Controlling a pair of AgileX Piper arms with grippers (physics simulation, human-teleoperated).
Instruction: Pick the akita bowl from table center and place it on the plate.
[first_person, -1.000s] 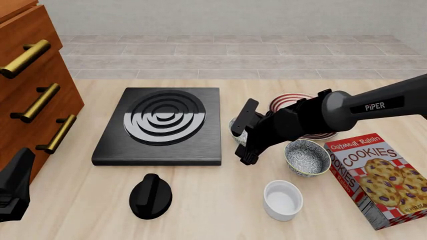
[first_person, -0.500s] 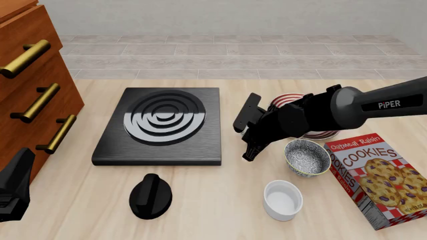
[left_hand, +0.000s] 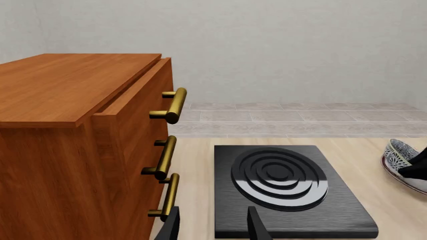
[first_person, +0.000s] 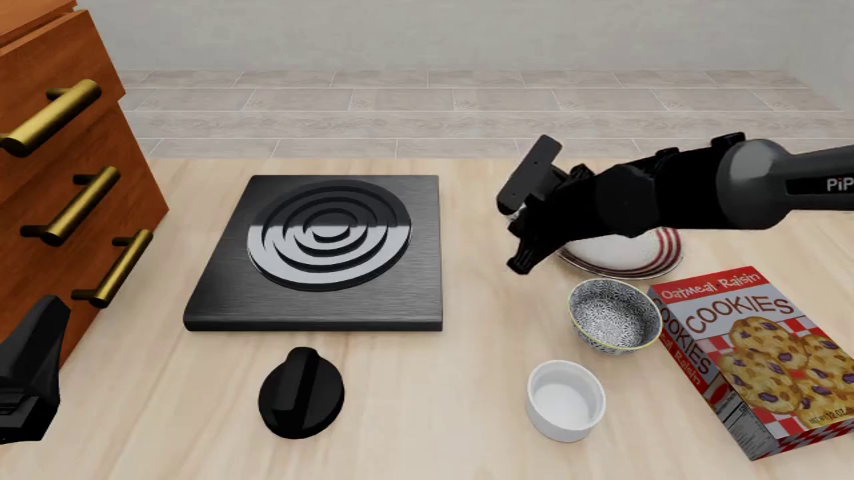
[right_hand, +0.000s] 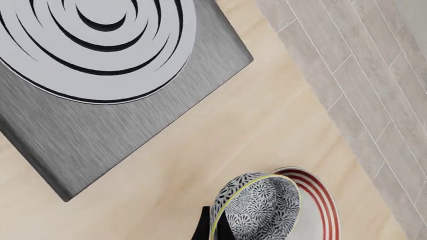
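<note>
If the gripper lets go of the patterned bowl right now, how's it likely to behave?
The akita bowl, pinched by its rim in the right gripper, is tilted above the plate, so it would probably rock or clatter. It looks like glazed ceramic: likely rigid, slippery, chippable.

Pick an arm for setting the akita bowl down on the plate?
Right. Its pincer grips the akita bowl by the rim, over the plate. The left pincer sits far off by the drawers.

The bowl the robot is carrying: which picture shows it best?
The right wrist view: the akita bowl is low in it, tilted, pinched by the right gripper over the plate. The front view hides it behind the arm; the left wrist view shows an edge.
</note>
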